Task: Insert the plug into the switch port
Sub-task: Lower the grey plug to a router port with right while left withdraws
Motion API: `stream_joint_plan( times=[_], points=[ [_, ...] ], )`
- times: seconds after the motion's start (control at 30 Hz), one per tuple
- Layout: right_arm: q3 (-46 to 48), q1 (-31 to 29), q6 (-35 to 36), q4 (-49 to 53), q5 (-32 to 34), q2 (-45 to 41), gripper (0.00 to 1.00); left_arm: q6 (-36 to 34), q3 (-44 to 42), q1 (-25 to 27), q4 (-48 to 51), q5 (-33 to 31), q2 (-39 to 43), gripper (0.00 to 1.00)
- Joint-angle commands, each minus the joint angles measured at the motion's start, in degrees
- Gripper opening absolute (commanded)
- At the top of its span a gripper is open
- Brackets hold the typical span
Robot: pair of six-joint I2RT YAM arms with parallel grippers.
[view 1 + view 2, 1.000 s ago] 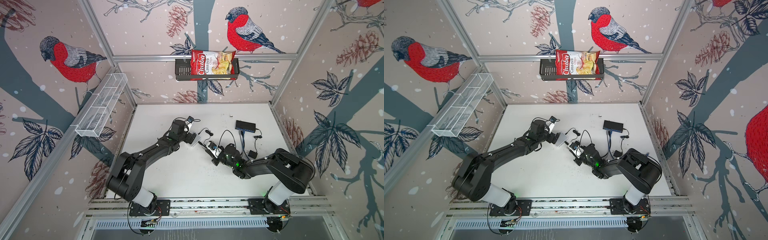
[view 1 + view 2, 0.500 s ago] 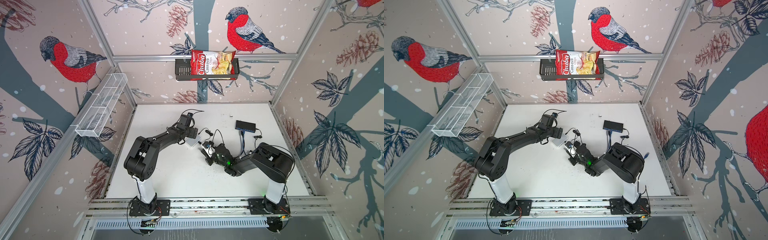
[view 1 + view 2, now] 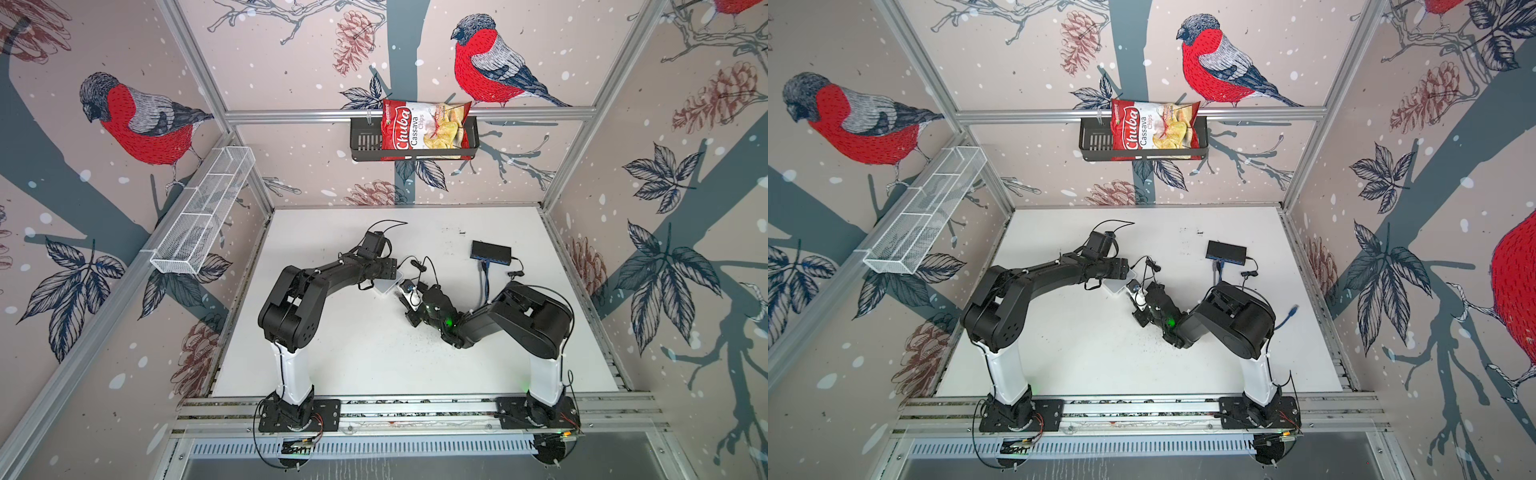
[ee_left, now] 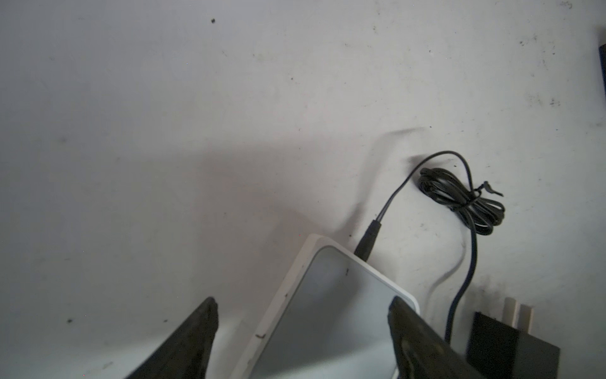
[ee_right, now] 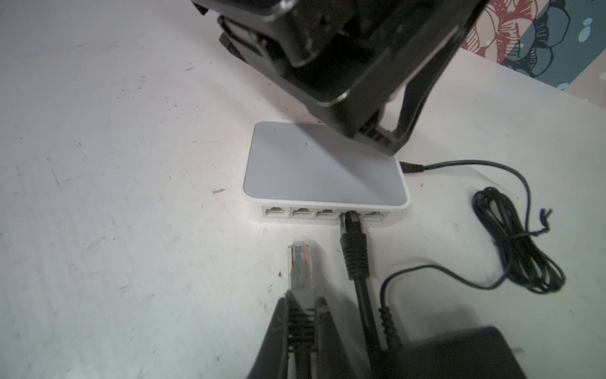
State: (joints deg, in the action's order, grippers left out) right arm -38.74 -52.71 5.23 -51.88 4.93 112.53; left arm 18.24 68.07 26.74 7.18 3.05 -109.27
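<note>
Near the middle of the table [image 3: 357,357], the right gripper [image 5: 300,306] is clamped on the grey boot of the plug [image 5: 299,259]. The plug's clear tip juts beyond the fingers, facing the port row of the white switch [image 5: 323,164] and not touching it. A black cable [image 5: 352,249] occupies one port. Beyond, the left gripper [image 4: 303,303] straddles the switch's far end, jaws spread wide, gripping nothing.
</note>
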Motion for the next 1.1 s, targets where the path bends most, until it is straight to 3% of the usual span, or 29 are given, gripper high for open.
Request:
stream_joint_plan(
  times=[0.0, 1.07],
  points=[
    [-0.6, 0.0, -1.6, -0.7, 2.8, 0.6, 0.09, 2.0, -0.3, 0.0, 0.2, 3.9, -0.3, 0.79],
    [-0.5, 0.6, -1.1, -8.6, -1.2, 2.9, 0.09, 5.2, -3.2, 1.1, -0.2, 3.9, 0.5, 0.75]
  ],
)
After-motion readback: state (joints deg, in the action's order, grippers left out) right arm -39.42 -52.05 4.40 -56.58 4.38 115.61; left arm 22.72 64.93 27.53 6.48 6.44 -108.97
